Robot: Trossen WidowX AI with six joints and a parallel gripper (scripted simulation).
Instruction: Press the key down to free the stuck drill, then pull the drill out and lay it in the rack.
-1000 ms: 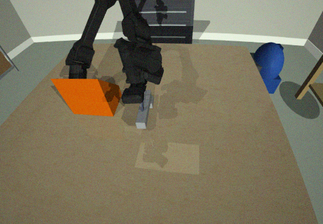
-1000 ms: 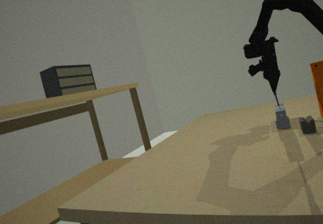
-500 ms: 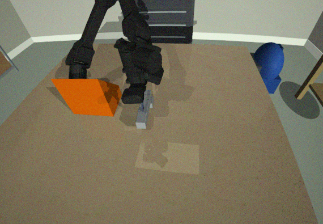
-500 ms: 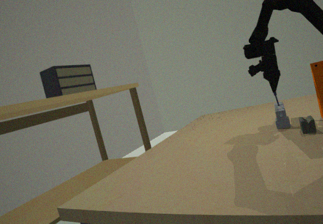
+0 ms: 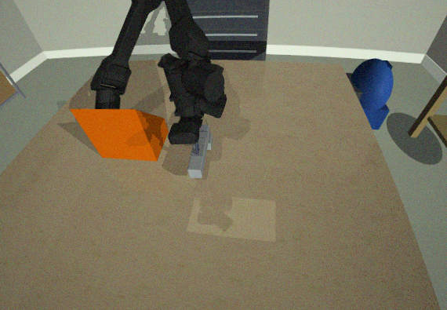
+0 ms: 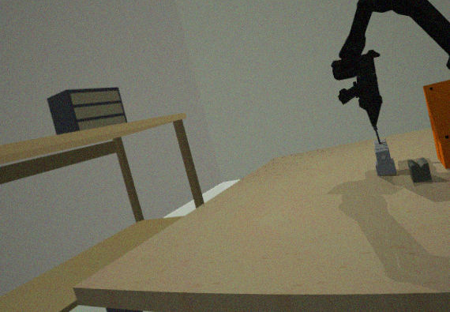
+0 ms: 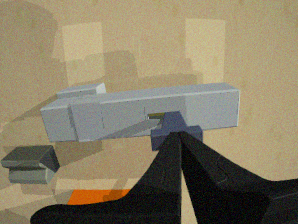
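A long light-grey housing [image 5: 198, 164] [image 6: 385, 167] [image 7: 120, 115] lies on the table. A dark blue-grey part [image 7: 162, 140], which looks like the key, is at its side near the middle. My gripper [image 6: 380, 143] [image 7: 177, 139] is shut on the key, pointing down. A small yellowish strip shows in the housing's slot beside the key. I cannot make out the drill as a separate thing. A small dark grey-green block with a V notch, which looks like the rack [image 6: 421, 172] [image 7: 31, 165], stands near the housing's end.
A large orange box [image 5: 121, 135] [image 6: 439, 120] [image 7: 82, 197] stands near the housing on the arm's side of the table. The wooden table [image 5: 314, 170] [image 6: 276, 231] carries them all. A blue rounded object [image 5: 374, 84] is beyond the table's right edge.
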